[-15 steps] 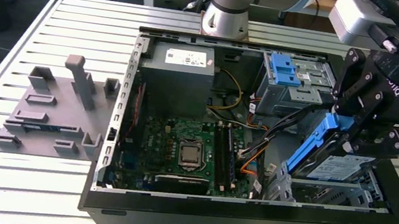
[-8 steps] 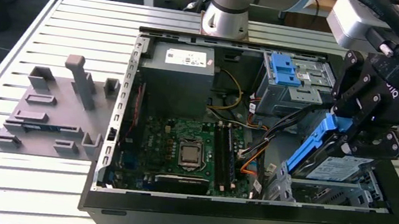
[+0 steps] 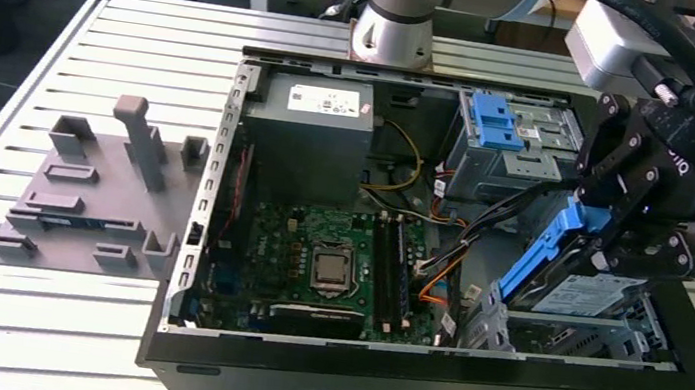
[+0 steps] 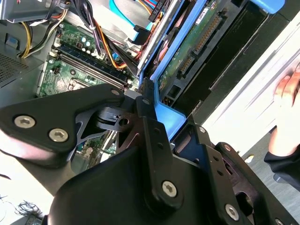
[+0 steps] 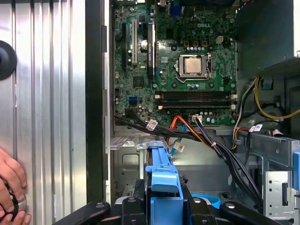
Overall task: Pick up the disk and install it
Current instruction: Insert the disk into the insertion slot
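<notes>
An open desktop computer case (image 3: 432,373) lies on its side on a slatted metal bench (image 3: 22,314), its motherboard (image 3: 326,258) facing up. In the exterior view, a black gripper (image 3: 623,246) on a robot arm hangs over the case's corner at the exterior view's right, nearest the camera. Its fingers are clamped on the disk (image 3: 578,286), a silver hard drive with a white label, framed by blue plastic rails. The disk is tilted steeply, its lower end at the mouth of the metal drive cage (image 3: 598,339) in that corner; whether it is seated there cannot be told. In the second wrist view, the disk's (image 4: 197,42) green circuit-board underside and blue rail sit between the black fingers (image 4: 150,117). In the first wrist view, the blue rail (image 5: 164,183) stands between the finger links.

A grey power supply (image 3: 314,140) sits at the case's far side. A grey plastic stand (image 3: 98,198) with upright posts rests near the bench's edge at the exterior view's left. A person's hand (image 5: 11,187) rests on the bench beside the case.
</notes>
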Tool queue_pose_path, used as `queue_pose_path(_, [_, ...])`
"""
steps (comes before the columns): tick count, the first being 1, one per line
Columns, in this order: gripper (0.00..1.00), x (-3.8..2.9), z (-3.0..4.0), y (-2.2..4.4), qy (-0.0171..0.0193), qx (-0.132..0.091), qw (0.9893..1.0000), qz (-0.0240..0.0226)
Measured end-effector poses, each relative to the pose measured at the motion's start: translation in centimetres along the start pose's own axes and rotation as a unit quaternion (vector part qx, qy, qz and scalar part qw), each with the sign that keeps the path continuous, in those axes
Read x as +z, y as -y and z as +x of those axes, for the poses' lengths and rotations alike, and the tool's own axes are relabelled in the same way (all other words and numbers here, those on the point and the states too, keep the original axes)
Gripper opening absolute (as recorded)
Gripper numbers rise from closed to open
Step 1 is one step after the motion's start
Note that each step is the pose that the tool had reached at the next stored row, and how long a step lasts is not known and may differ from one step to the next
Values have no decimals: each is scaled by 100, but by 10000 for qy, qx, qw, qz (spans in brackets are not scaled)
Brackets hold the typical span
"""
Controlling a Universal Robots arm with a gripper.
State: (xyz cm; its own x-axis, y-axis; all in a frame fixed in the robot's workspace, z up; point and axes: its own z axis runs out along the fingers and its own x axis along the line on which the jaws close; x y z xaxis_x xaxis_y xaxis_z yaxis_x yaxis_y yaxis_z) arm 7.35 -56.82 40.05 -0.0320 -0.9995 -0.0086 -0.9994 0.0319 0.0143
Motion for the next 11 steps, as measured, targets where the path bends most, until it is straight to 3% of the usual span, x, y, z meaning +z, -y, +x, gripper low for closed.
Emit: queue_pose_path(11, [36, 32, 1, 1, -1, 0, 10000, 0])
